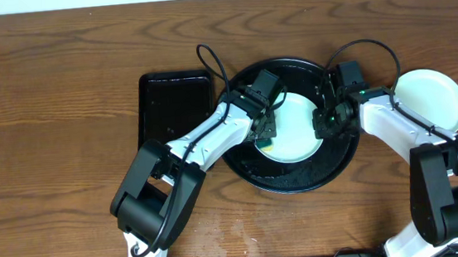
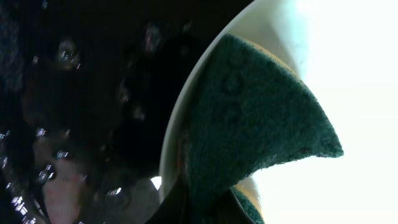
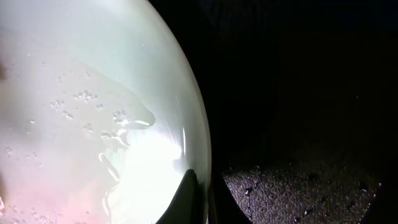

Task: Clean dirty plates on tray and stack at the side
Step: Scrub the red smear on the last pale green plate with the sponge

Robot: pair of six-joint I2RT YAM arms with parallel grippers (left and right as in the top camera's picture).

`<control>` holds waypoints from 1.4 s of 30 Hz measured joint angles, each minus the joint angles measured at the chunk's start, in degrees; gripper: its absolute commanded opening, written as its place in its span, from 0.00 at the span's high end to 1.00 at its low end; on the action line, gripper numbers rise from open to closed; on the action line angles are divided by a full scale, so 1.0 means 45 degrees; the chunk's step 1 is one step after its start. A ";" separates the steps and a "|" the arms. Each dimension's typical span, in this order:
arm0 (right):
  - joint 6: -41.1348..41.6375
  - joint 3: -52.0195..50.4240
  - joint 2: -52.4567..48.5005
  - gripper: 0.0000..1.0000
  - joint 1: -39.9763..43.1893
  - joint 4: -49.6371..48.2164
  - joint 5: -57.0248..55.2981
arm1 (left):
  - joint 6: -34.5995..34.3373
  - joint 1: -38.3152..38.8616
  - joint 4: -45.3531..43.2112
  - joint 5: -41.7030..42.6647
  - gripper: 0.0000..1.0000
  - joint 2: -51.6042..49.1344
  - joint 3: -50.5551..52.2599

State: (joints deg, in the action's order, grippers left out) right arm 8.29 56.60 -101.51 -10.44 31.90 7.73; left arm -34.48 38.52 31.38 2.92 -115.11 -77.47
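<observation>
Two jobs at once: L gripper (image 1: pixel 264 129) clamped on sponge (image 2: pixel 249 124), pressed to plate (image 1: pixel 296 131) beneath it for scrubbing; R gripper (image 1: pixel 326 122) pinches plate's rim, steadying it on tray (image 1: pixel 300 180), I reckon.

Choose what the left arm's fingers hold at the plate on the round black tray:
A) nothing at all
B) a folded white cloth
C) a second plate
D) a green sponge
D: the left wrist view shows a green sponge held between the left fingers and lying against the pale plate on the round tray.
</observation>
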 measured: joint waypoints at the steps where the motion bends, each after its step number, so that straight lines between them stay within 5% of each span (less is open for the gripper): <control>1: -0.0019 -0.0005 0.0000 0.99 0.0000 0.0000 0.0000 | 0.0015 0.0015 -0.0296 0.0063 0.92 -0.0015 0.0024; 10: -0.0457 -0.0005 0.0000 0.99 0.0000 -0.0005 0.0005 | -0.0991 0.0228 -0.3842 0.2569 0.92 -0.0719 0.0131; 19: -0.0563 -0.0005 0.0000 0.99 0.0000 -0.0015 -0.0005 | -0.1729 0.0831 -0.4269 0.3327 0.92 -0.0986 0.0097; 31: -0.0651 -0.0005 0.0000 0.99 -0.0019 -0.0044 0.0102 | -0.1515 0.0437 -0.1137 0.3133 0.92 -0.0971 -0.0617; 42: -0.0656 -0.0010 -0.0024 0.99 -0.0049 -0.0044 0.0418 | -0.0947 -0.0194 0.2963 -0.0583 0.93 -0.1054 -0.2040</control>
State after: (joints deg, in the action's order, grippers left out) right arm 5.34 56.55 -101.62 -10.66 31.70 9.61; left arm -38.74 37.65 44.71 0.30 -119.85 -86.65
